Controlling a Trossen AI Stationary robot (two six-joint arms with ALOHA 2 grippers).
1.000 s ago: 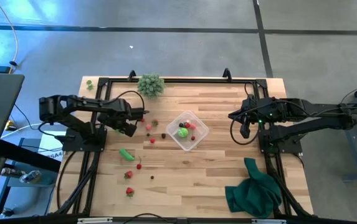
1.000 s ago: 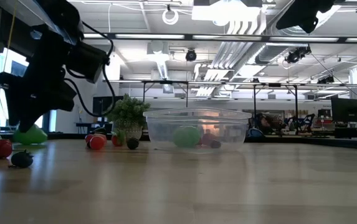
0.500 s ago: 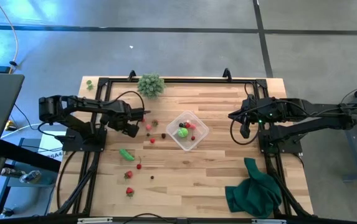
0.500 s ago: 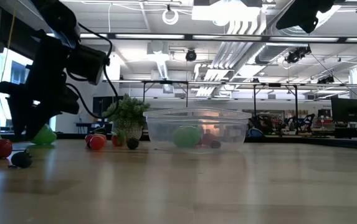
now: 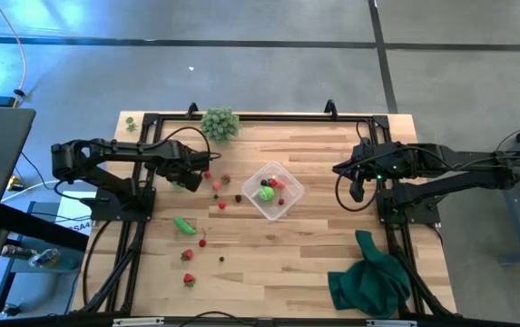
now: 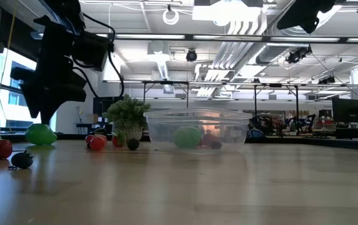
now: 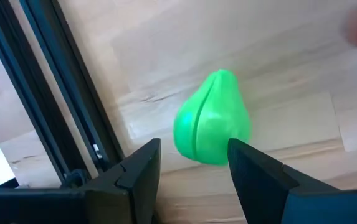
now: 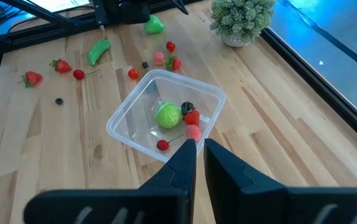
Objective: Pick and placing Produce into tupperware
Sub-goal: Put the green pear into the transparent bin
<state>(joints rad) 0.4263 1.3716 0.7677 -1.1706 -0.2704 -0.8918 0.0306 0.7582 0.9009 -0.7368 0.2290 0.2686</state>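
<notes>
Two arms: the left arm is at work over the table's left side and the right arm waits near the right edge.
Table [image 5: 314,245]: light wood, with toy food spread over its left half.
Green cloth [image 5: 368,277]: a dark heap at the near right corner — not part of the job.
Bushy plant [image 5: 220,123]: sits at the far edge, well apart from the box.
Tupperware [image 5: 274,191]: the clear box sits near the middle of the table.
Done so far: a few pieces are in the box — a green ball [image 8: 167,116], some small red ones and a dark one.
Left gripper [image 7: 190,163]: its fingers are partly open, with nothing between them. It hangs just over a green pear [image 7: 212,118], which lies on the wood.
Right gripper [image 8: 196,149]: its fingers are pressed together and hold nothing.
Still to do: most of the job. The pear, a long green piece [image 5: 184,225], and many red berries [image 5: 220,185] lie loose on the table.
Next, as a guess: the left gripper drops down and pinches the pear.
</notes>
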